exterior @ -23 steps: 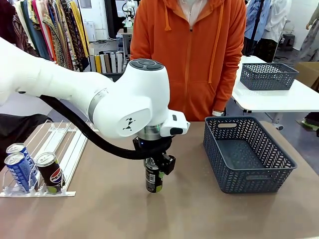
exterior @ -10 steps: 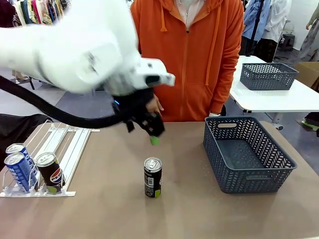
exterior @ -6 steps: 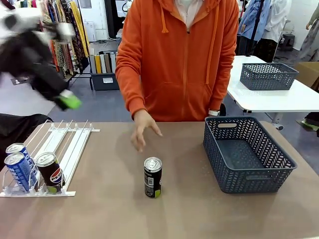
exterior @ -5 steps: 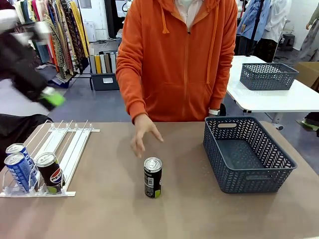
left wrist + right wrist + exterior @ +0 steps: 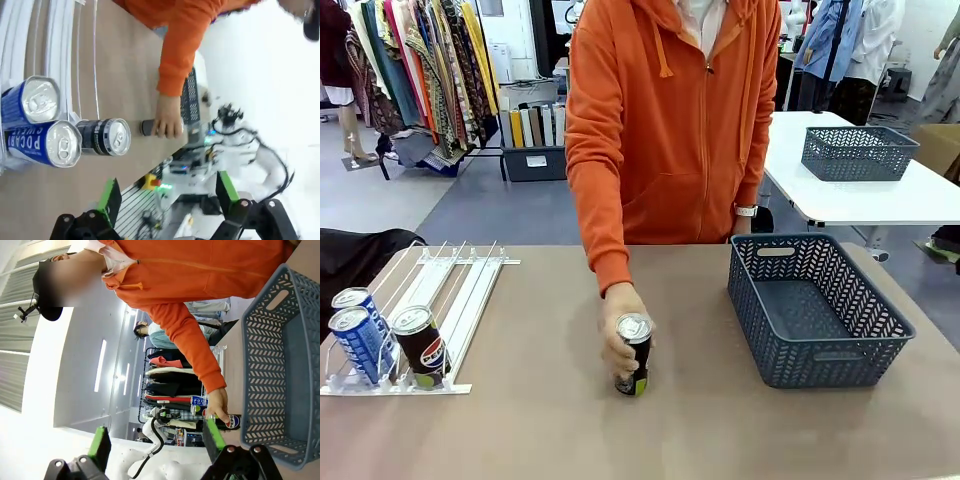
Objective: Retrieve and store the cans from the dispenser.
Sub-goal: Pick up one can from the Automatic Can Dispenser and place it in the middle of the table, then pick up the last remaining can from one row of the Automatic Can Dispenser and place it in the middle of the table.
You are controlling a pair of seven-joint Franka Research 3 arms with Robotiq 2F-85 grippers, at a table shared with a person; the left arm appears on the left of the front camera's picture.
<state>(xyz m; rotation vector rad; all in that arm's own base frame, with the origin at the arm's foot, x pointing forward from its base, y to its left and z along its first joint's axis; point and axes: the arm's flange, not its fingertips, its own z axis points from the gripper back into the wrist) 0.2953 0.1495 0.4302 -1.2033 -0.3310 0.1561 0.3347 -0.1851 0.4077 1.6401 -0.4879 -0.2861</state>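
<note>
Wrist view shows left end effector (image 5: 167, 195) parted.

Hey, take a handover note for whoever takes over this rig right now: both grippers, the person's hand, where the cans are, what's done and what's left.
Left gripper: jaws open, empty.
Right gripper: jaws open, empty.
Person's hand: wrapped round the black can, upright at mid-table.
Rack: two blue cans and a Pepsi can at its front lip.
Basket: empty.
Done: black can is out of the rack.
Left: probably black can into the basket, then the other three.
</note>
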